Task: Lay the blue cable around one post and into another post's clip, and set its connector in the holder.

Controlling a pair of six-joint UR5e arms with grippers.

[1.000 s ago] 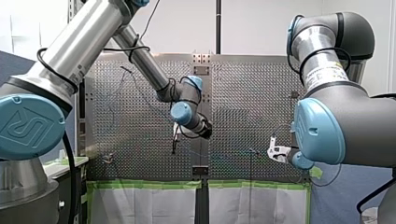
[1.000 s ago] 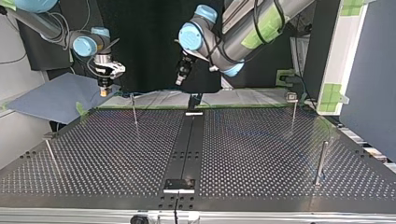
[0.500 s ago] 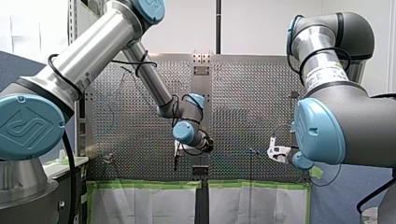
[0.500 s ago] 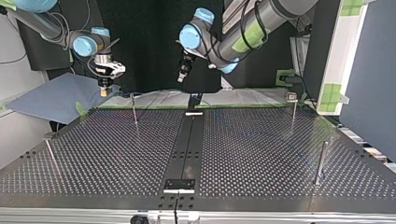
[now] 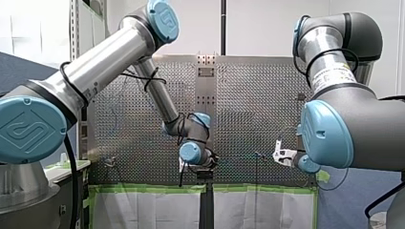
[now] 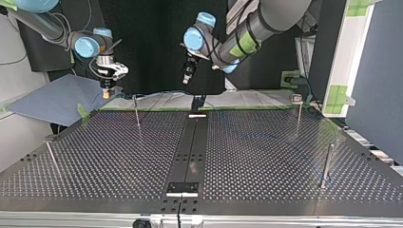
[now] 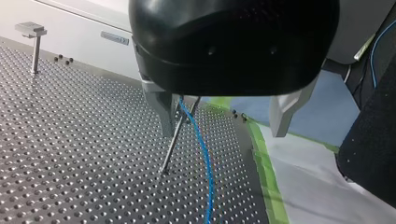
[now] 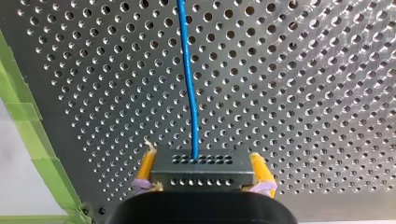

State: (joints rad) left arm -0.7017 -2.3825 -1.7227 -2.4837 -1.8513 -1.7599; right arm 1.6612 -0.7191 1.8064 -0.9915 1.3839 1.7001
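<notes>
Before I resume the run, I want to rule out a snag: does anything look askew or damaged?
Nothing stands out. My right gripper holds the connector squarely, the blue cable leaves it unkinked, and my left gripper is open near a post.

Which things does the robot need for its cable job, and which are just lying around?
For the job:
- blue cable
- connector, held in my right gripper
- my left gripper, open, with the cable beside one finger
- posts

Just lying about:
- green tape
- blue sheet at the top view's left
- white sheets
</notes>
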